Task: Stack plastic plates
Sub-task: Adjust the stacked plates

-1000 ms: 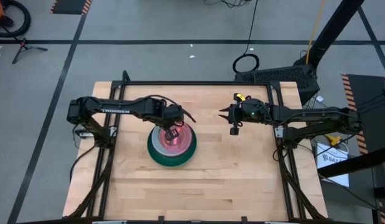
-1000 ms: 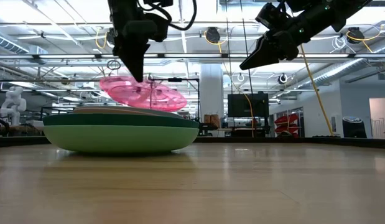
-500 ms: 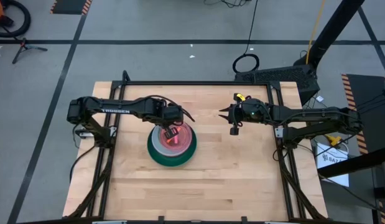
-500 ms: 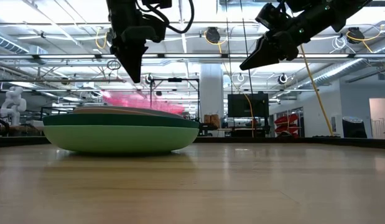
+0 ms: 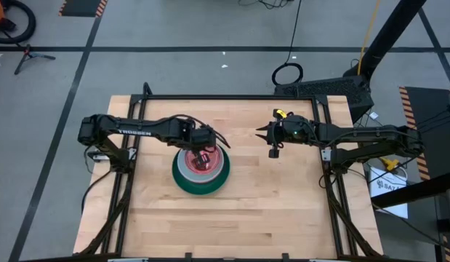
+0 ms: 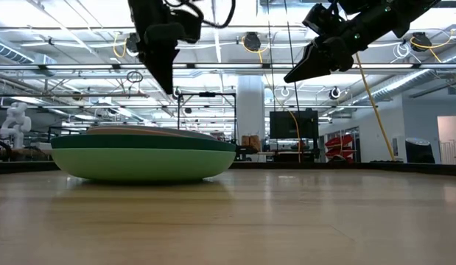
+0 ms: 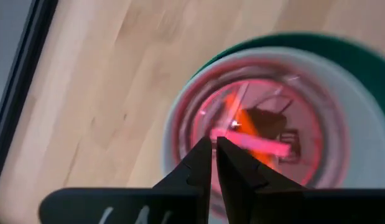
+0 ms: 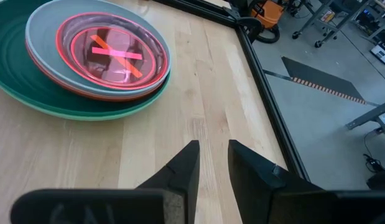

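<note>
One stack of plastic plates [image 5: 201,172] sits left of the table's middle. A light green plate rests on the wood at the bottom, with a dark green one on it [image 6: 143,154]. Above those are a pale blue plate, a red-orange one, and a translucent hot pink plate [image 7: 260,134] nested on top [image 8: 111,53]. My left gripper [image 5: 204,154] hangs point-down over the stack's middle, clear above it [image 6: 167,87]. Its fingers [image 7: 214,144] stand a narrow slit apart and hold nothing. My right gripper [image 5: 259,132] waits high toward the far right [image 6: 290,77], slightly open [image 8: 214,149].
Bare wooden table top [image 5: 275,211] lies to the right of the stack and on its near side. A black frame rail [image 8: 260,81] runs along the table's edges. Beyond it is the room's floor with cables and equipment.
The hot pink plate hung tilted from my left gripper above the stack. It has since dropped out of the fingers and settled flat into the top of the stack, below the rims in the low view. My left gripper stays over the stack's middle.
</note>
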You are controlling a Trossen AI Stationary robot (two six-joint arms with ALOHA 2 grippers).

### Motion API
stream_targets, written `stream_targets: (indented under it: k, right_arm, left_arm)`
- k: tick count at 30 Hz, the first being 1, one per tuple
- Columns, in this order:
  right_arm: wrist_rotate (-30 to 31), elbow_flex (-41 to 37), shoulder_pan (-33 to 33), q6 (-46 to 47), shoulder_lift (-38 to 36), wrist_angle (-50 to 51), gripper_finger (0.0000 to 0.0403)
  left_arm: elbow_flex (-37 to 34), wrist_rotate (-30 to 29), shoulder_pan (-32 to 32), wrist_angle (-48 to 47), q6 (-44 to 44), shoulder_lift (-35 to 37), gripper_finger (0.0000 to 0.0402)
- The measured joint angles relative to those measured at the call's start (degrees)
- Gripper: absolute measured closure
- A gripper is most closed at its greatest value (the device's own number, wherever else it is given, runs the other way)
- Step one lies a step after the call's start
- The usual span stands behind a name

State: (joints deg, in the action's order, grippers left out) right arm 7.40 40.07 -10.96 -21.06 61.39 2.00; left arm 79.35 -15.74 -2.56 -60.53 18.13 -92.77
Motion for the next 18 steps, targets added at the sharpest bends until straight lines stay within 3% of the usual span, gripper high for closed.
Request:
stream_targets:
  k: [9, 18]
  right_arm:
    - [0.0, 0.0, 0.0, 0.2, 0.0, 0.0, 0.0326]
    - [0.0, 0.0, 0.0, 0.4, 0.0, 0.0, 0.0326]
  left_arm:
    - [0.0, 0.1, 3.7, 4.9, 0.0, -1.8, 0.0369]
    - [-0.1, 0.1, 4.2, 4.7, -2.8, -13.0, 0.0369]
